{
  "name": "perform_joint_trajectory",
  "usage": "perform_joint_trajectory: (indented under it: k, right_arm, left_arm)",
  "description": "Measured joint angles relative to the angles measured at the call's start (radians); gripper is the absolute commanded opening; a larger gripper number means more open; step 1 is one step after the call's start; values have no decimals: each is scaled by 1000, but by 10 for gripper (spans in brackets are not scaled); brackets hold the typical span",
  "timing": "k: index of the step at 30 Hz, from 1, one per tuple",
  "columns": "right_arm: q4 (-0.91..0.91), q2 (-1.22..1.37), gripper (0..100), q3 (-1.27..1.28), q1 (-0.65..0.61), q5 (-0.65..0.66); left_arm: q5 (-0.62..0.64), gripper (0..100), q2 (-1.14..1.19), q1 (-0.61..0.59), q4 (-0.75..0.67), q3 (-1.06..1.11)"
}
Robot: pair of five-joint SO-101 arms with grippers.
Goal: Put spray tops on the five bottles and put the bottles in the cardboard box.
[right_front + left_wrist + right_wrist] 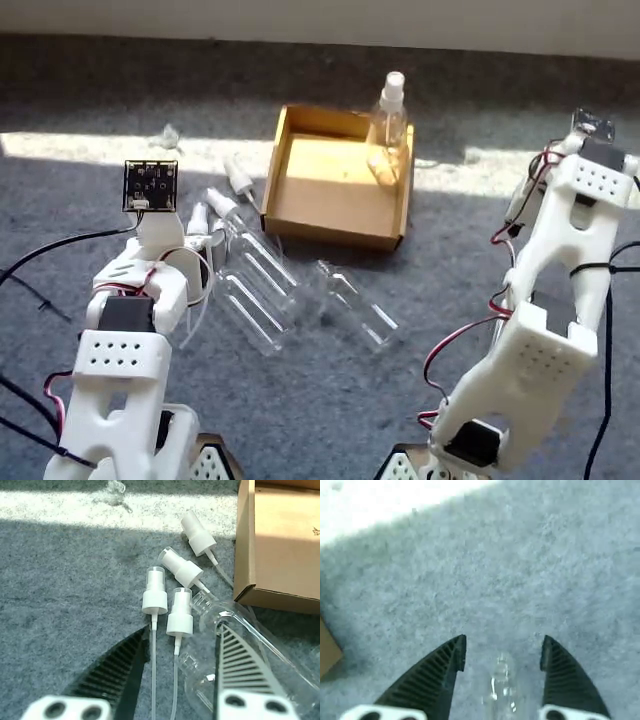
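Observation:
Three clear bottles without tops [255, 262] [248, 312] [357, 303] lie on the grey carpet in front of the cardboard box [300, 215]. A fourth bottle [388, 125], with a spray top on it, stands inside the box at its far right corner. Several white spray tops [154, 597] [180, 612] [181, 568] [198, 531] lie loose beside the bottles. My left gripper [182, 629] hangs open just above two of them, beside a bottle neck [210, 605]. My right gripper [504, 639] is open over bare carpet; a small clear glinting object [499, 686] shows between its fingers.
The box wall [246, 545] stands close beside the spray tops. A small clear cap [116, 487] lies in the sunlit strip farther off. The right arm [560, 260] stands to the right of the box, the left arm [130, 310] to the left of the bottles.

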Motion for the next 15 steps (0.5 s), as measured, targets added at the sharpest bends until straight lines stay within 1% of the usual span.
perform_joint_trajectory:
  k: [3, 5, 8, 10, 12, 15]
  right_arm:
    - [130, -68, 303, -48, -11, 0]
    - [140, -140, 303, -28, -11, 0]
    - [124, -250, 303, 129, -20, 28]
    - [37, -330, 303, 288, -26, 38]
    - [-87, -419, 301, 473, -26, 38]
    - [-288, -514, 265, 760, -20, 46]
  left_arm:
    - [0, 204, 0, 0, 0, 0]
    - [0, 204, 0, 0, 0, 0]
    - [0, 204, 0, 0, 0, 0]
    - [0, 204, 0, 0, 0, 0]
    - [0, 204, 0, 0, 0, 0]
    - [0, 204, 0, 0, 0, 0]
